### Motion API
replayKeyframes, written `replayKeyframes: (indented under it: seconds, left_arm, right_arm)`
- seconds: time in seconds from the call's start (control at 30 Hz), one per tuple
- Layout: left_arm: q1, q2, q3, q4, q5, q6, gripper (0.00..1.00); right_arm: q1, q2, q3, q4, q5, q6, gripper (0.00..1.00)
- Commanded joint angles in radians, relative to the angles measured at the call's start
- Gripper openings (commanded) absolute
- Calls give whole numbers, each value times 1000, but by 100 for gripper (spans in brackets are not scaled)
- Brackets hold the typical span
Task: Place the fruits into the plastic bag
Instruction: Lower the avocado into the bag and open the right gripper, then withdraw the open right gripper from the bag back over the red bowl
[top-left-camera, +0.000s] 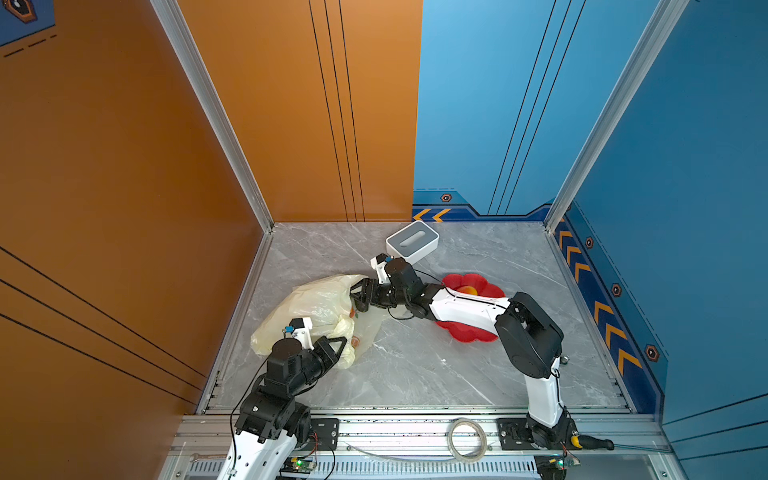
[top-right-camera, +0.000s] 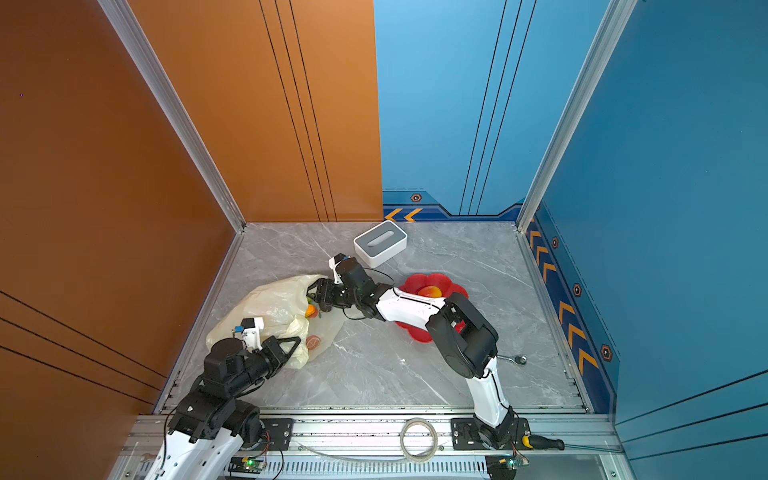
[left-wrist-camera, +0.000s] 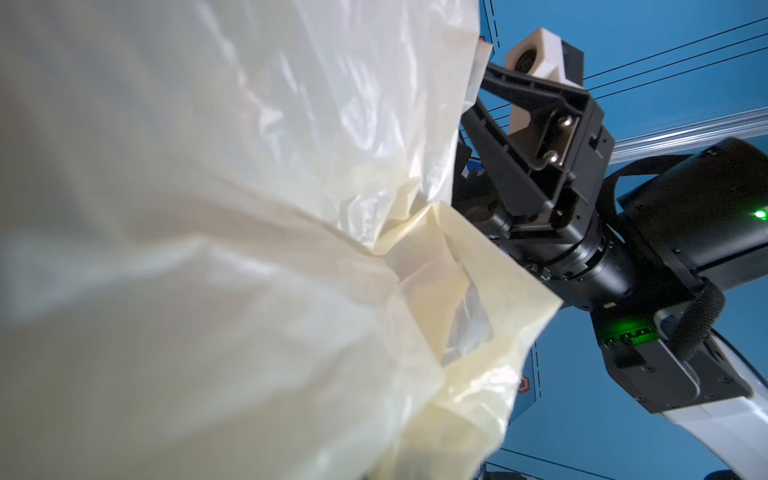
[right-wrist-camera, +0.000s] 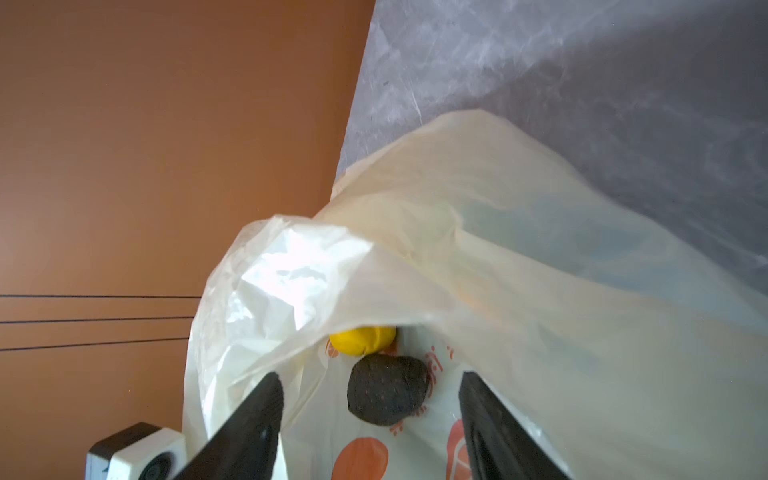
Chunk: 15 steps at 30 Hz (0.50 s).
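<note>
I see the plastic bag (top-left-camera: 316, 303) slumped on the left of the desk (top-left-camera: 415, 365), its mouth turned toward the middle; the left fingers (top-left-camera: 326, 347) are closed on the bunched handle at the bag's near edge, and the cream film fills the left wrist view. The right arm reaches across the red flower-shaped dish (top-left-camera: 469, 336); the right fingers (right-wrist-camera: 249, 424) stand apart inside the bag's mouth, gripping nothing, with the upper film beyond them. Between them, touching neither, a dark avocado (right-wrist-camera: 386, 395) lies on the bag's printed lower layer; a yellow fruit (right-wrist-camera: 361, 340) sits just beyond it, half under the film — so close that I cannot tell whether the two touch. One mango (top-left-camera: 467, 289) — red and yellow — lies in the dish, partly hidden by the right arm in both top views. A white-and-grey box (top-left-camera: 412, 241) sits toward the back of the desk, just behind the right wrist and apart from the bag.
</note>
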Motion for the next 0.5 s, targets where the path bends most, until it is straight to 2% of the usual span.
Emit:
replayKeyframes:
  seconds: [0.0, 0.3, 0.47]
  left_arm:
    - [11, -10, 5, 5, 5, -4, 0]
    - [11, -5, 11, 2, 7, -1, 0]
    - [12, -4, 20, -6, 4, 2, 0]
  right_arm:
    - [-10, -51, 50, -178, -100, -83, 66]
    - [-10, -139, 134, -687, -98, -357, 65]
    - [-8, -216, 123, -916, -12, -494, 65]
